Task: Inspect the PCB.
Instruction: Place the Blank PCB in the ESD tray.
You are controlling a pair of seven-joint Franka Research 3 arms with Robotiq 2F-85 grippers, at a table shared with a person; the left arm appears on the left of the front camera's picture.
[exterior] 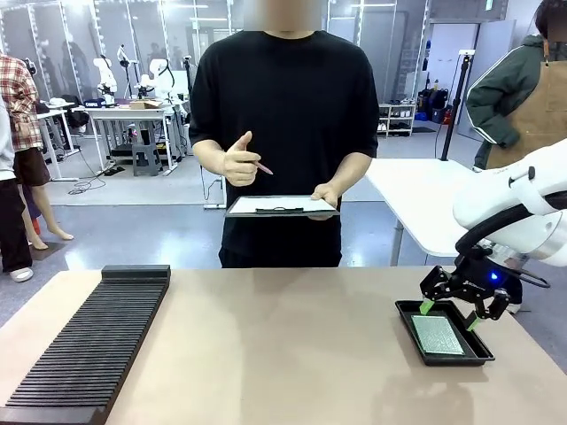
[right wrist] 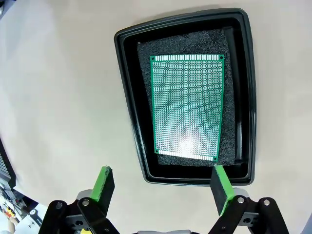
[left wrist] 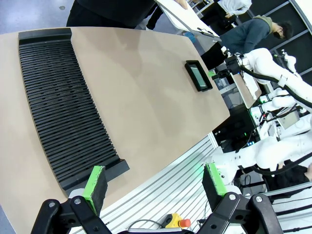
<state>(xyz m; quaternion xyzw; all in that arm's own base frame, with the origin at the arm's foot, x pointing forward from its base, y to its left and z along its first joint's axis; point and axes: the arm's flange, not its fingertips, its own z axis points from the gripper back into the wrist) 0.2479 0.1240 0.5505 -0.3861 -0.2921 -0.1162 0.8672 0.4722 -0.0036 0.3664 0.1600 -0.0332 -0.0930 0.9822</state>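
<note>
The green PCB (right wrist: pixel 187 105) lies flat on dark foam inside a shallow black tray (right wrist: pixel 127 102). In the front view the PCB (exterior: pixel 437 336) and its tray (exterior: pixel 406 310) sit near the table's right edge. My right gripper (exterior: pixel 451 313) hovers open just above the tray's far end, its green pads spread wide; in its own wrist view the right gripper (right wrist: pixel 161 187) looks straight down with nothing between the fingers. My left gripper (left wrist: pixel 155 187) hangs open over the table's near edge, far from the tray (left wrist: pixel 189 76).
A long black ribbed rack (exterior: pixel 93 341) covers the table's left side. A person stands across the table holding a clipboard (exterior: pixel 282 206) in one hand and a pen (exterior: pixel 263 167) in the other. Bare tabletop lies between rack and tray.
</note>
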